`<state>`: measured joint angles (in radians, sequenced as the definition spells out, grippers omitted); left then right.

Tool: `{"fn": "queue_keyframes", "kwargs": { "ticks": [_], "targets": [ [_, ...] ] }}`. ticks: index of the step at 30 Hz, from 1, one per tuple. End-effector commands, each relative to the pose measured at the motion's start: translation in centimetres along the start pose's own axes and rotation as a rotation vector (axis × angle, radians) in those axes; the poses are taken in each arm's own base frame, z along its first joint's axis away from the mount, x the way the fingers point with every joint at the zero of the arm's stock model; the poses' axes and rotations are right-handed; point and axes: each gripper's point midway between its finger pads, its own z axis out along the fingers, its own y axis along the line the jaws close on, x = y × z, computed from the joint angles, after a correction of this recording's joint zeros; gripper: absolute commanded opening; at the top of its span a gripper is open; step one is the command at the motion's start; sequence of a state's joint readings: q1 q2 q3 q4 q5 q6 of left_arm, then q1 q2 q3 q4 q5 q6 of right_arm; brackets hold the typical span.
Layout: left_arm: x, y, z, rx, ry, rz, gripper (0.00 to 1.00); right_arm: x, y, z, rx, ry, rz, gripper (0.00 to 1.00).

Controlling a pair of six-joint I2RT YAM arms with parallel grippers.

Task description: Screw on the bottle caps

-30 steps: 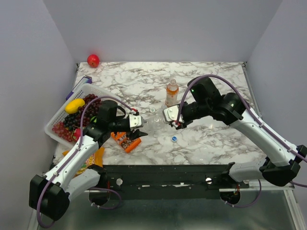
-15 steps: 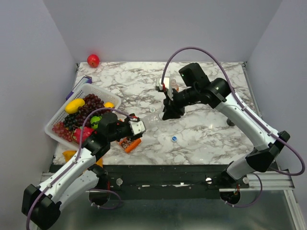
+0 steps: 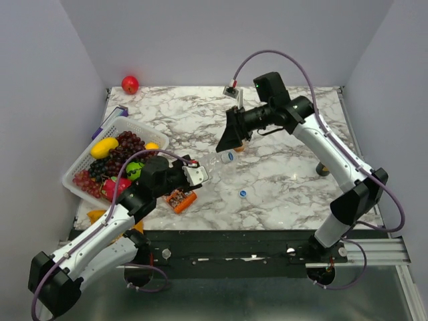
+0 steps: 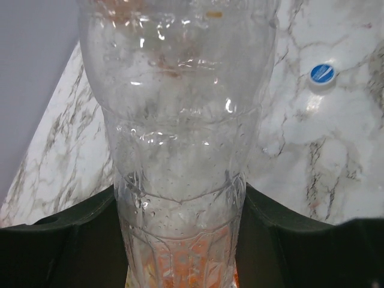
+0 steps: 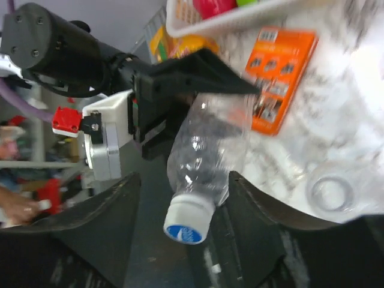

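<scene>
My left gripper [image 3: 198, 174] is shut on the base of a clear bottle [image 3: 212, 162] and holds it tilted above the table, neck pointing right. In the left wrist view the bottle [image 4: 180, 180] fills the gap between the fingers [image 4: 72, 240]. A white cap with a blue top [image 5: 189, 217] sits on the bottle's neck [image 5: 207, 156]. My right gripper [image 3: 225, 145] is open, its fingers on either side of the capped neck without touching it [image 5: 183, 180]. A loose blue cap [image 3: 243, 194] lies on the marble, also in the left wrist view [image 4: 322, 73]. The orange bottle [image 3: 240, 144] is mostly hidden behind my right gripper.
A white basket [image 3: 79, 166] of fruit stands at the left. An orange packet [image 3: 175, 198] lies beneath my left gripper. A dark can [image 3: 322, 170] is at the right. A red apple [image 3: 130, 84] sits at the back left. A whitish ring [image 5: 329, 193] lies on the table.
My right arm has swung up and back, turning its gripper to face the bottle's neck. My left gripper has shifted slightly with the bottle, whose cap end now shows.
</scene>
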<state>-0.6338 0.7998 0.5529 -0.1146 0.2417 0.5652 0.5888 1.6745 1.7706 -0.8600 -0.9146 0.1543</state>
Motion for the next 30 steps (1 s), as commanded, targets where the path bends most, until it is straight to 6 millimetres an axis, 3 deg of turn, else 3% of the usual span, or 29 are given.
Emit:
{"fn": "queue_keyframes", "kwargs": {
  "ticks": [1, 2, 3, 4, 6, 11, 17, 20, 27, 30],
  "targets": [
    [-4.6, -2.5, -0.6, 0.187, -0.152, -0.062, 0.0, -3.6, 3.9, -5.0, 0.033, -0.138, -0.559, 0.71],
    [-5.1, -2.9, -0.8, 0.219, -0.171, -0.077, 0.0, -3.2, 3.9, -5.4, 0.05, -0.141, -0.636, 0.74],
    [-5.9, -3.8, -1.0, 0.271, -0.198, -0.133, 0.0, -3.1, 5.8, -7.1, 0.07, -0.189, -0.744, 0.75],
    [-6.8, -3.8, -1.2, 0.284, -0.218, -0.153, 0.0, -1.6, 3.8, -6.4, 0.101, -0.171, -0.759, 0.76],
    [-7.7, -3.7, -1.2, 0.3, -0.236, -0.207, 0.0, -2.3, 4.2, -6.9, 0.131, -0.247, -0.852, 0.8],
    [-10.5, -3.1, -1.5, 0.329, -0.3, -0.286, 0.0, -2.2, 5.5, -6.6, 0.065, -0.314, -0.791, 0.82],
    [-12.0, -2.3, -1.3, 0.35, -0.326, -0.312, 0.0, -2.2, 6.2, -6.1, -0.002, -0.336, -0.757, 0.81],
    [-12.6, -2.0, -1.2, 0.35, -0.342, -0.32, 0.0, -1.9, 6.0, -5.8, -0.009, -0.339, -0.735, 0.78],
    [-12.9, -1.8, -0.6, 0.358, -0.347, -0.336, 0.0, -2.4, 7.3, -5.6, -0.088, -0.386, -0.627, 0.58],
    [-13.1, -1.6, -0.4, 0.355, -0.353, -0.345, 0.0, -2.2, 7.6, -5.4, -0.118, -0.393, -0.573, 0.53]
  ]
}}
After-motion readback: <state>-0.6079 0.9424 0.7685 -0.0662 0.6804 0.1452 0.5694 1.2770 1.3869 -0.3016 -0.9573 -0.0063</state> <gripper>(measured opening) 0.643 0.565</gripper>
